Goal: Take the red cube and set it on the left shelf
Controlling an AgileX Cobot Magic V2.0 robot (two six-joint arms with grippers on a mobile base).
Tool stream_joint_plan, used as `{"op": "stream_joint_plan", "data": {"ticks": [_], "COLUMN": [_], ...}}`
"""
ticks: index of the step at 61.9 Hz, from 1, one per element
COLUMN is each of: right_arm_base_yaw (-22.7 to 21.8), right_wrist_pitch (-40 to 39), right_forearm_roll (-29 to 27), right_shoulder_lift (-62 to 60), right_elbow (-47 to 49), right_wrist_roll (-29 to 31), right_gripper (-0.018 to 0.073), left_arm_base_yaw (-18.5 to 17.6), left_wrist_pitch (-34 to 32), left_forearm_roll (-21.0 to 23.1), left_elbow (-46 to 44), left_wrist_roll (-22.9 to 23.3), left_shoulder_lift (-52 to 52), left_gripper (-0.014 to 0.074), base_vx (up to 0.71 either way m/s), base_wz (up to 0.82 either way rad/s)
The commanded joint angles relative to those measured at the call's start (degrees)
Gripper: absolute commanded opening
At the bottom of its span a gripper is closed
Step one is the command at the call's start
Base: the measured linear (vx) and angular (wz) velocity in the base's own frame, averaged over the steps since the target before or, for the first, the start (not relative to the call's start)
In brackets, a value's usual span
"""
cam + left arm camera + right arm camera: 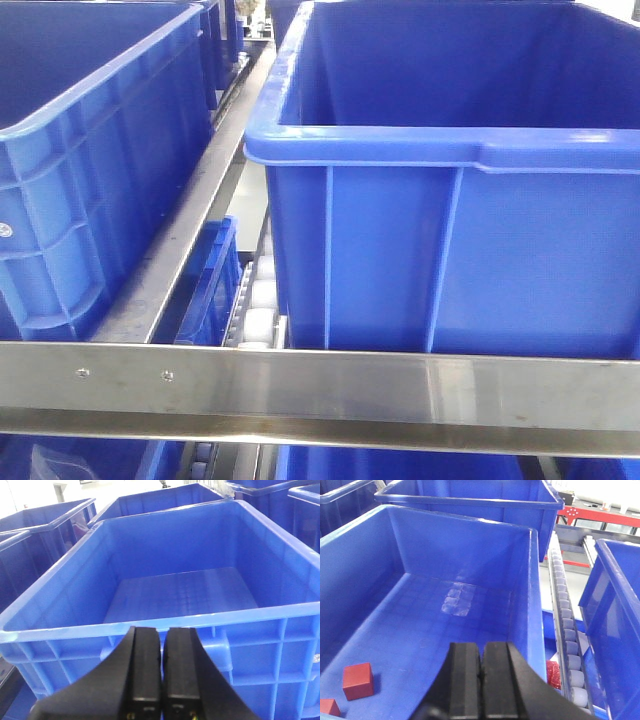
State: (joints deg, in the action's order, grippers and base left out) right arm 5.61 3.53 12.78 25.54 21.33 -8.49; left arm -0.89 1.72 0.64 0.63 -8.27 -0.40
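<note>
- Right wrist view: the small plain red cube (pixel 358 680) sits on the floor of a large ribbed dark-blue plastic crate (pixel 470 555), in its near left corner, below and to the left of the right gripper (pixel 481 680).
- A second red block (pixel 329 707) lies just beside it at the frame's lower left edge, partly cut off; a further red patch (pixel 553 672) shows outside the crate wall near the white rollers (pixel 565 615), too unclear to name.
- The right gripper's black jaws are pressed together and carry nothing; this arm appears the nearer one to the cube.
- The cube looks square, so no long axis governs the grasp.
- Left wrist view: the left gripper (pixel 161 680), jaws likewise closed and empty, faces another blue crate (pixel 280 645) whose ribbed floor is bare.
- Front view: the brushed-steel front rail (pixel 320 395) of the left shelf runs beneath two blue crates; no cube shows there.
</note>
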Motion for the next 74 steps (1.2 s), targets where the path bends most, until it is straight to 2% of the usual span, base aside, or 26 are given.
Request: {"op": "stream_joint_plan", "data": {"ticks": [1,20,53,74], "right_arm_base_yaw": [-0.46,-0.61,-2.8,-2.87], "right_wrist_pitch": [-4.17,-4.25,-4.76,-4.12], "right_forearm_roll": [0.65,0.5,-3.46,-4.61], "right_shoulder_lift": [0.26,-3.21,-27.26,-27.18], "right_elbow": [1.6,-0.11,-20.76,-21.59], "right_wrist_roll": [0.46,0.39,0.04,0.04], "right_gripper": [0.005,0.005,0.005,0.005], "left_arm_base_yaw": [-0.31,-0.31,-0.31,-0.31], "left_wrist_pitch": [-5.2,-5.2,-5.2,-5.2], "left_forearm_roll": [0.27,0.27,0.27,0.27], "left_elbow": [1.26,1.26,1.26,1.26], "left_wrist_roll": [-0.03,-0.03,-0.03,-0.03], "left_shoulder_lift": [0.4,0.4,0.4,0.4], "left_gripper": [0.0106,0.0106,0.0106,0.0106], "base_vx": [0.0,0.0,0.0,0.0], "base_wz": [0.0,0.03,-0.01,0.0]}}
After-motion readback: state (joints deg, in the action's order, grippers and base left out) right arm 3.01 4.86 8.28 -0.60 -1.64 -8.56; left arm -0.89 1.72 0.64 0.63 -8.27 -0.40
